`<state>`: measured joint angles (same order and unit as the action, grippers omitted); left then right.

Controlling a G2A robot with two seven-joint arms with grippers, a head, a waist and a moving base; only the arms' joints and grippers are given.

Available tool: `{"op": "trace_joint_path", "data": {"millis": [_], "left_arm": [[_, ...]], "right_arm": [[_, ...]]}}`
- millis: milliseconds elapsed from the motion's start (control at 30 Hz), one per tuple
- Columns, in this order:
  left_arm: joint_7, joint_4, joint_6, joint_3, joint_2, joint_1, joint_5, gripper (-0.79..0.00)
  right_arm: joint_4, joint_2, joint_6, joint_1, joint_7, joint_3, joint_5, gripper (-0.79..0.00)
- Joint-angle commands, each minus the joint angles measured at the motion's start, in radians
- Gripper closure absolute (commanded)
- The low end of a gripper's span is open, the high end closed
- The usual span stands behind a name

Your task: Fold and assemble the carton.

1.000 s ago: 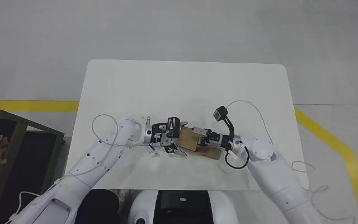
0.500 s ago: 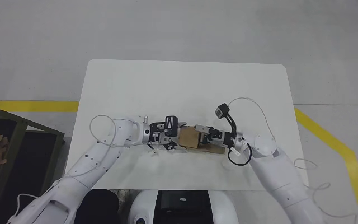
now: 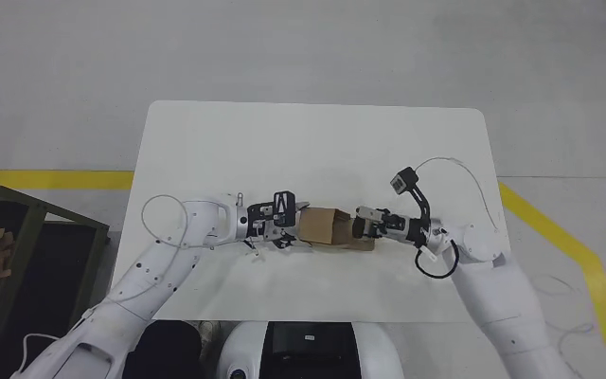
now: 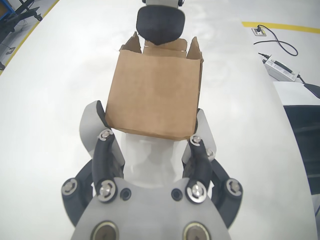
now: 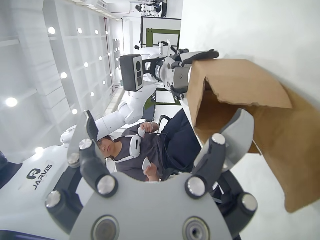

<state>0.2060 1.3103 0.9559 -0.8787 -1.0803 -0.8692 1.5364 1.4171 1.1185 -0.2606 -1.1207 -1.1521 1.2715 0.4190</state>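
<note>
the arms have drawn apart, leaving the carton [image 3: 327, 227] level near the middle of the desk's [image 3: 312, 142] front edge. left jaws pinch one end; right jaws spread, just off the open end. flaps likely next.

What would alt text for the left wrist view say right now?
A brown carton is raised above the white table, its near end held in the left gripper. At its far end, where the flaps stand open, sits the right gripper.
</note>
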Motion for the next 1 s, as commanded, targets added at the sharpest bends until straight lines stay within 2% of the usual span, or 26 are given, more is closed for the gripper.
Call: {"op": "trace_joint_path", "data": {"millis": [0,33,67,100,133,167,200,267,367,567,733,833,967], "left_arm": [[-0.010,0.005,-0.008,-0.009,0.002,-0.005,0.000,-0.557],[-0.013,0.009,-0.015,-0.014,0.004,-0.008,-0.002,-0.526],[-0.015,0.013,-0.016,-0.019,0.005,-0.012,-0.003,-0.474],[-0.017,0.017,-0.017,-0.024,0.006,-0.016,-0.005,-0.446],[-0.021,0.020,-0.019,-0.028,0.008,-0.019,-0.006,-0.449],[-0.025,0.023,-0.020,-0.033,0.009,-0.022,-0.008,-0.462],[-0.029,0.026,-0.020,-0.038,0.011,-0.026,-0.009,-0.483],[-0.037,0.034,-0.019,-0.044,0.013,-0.033,-0.013,-0.551],[-0.049,0.043,-0.018,-0.050,0.015,-0.039,-0.019,-0.600],[-0.068,0.058,-0.017,-0.056,0.016,-0.048,-0.027,-0.597],[-0.078,0.068,-0.016,-0.062,0.018,-0.053,-0.033,-0.699],[-0.082,0.071,-0.016,-0.064,0.018,-0.056,-0.037,-0.696],[-0.086,0.073,-0.015,-0.064,0.018,-0.059,-0.041,-0.733]], "right_arm": [[0.025,-0.008,0.010,-0.014,-0.016,0.024,-0.019,-0.785],[0.041,-0.012,0.016,-0.023,-0.024,0.035,-0.030,-0.699],[0.057,-0.016,0.023,-0.033,-0.031,0.044,-0.041,-0.496],[0.076,-0.020,0.030,-0.043,-0.042,0.050,-0.053,-0.326],[0.094,-0.023,0.039,-0.054,-0.050,0.055,-0.066,-0.240],[0.112,-0.026,0.049,-0.065,-0.060,0.057,-0.082,-0.095],[0.129,-0.029,0.059,-0.076,-0.069,0.057,-0.100,0.000],[0.157,-0.033,0.072,-0.098,-0.073,0.055,-0.125,0.000],[0.173,-0.036,0.081,-0.125,-0.063,0.050,-0.142,0.000],[0.170,-0.039,0.080,-0.136,-0.037,0.020,-0.193,0.000],[0.133,-0.036,0.067,-0.123,0.007,-0.015,-0.238,0.000],[0.103,-0.033,0.069,-0.108,0.034,-0.040,-0.270,0.000],[0.076,-0.028,0.069,-0.088,0.063,-0.071,-0.288,0.000]]}}
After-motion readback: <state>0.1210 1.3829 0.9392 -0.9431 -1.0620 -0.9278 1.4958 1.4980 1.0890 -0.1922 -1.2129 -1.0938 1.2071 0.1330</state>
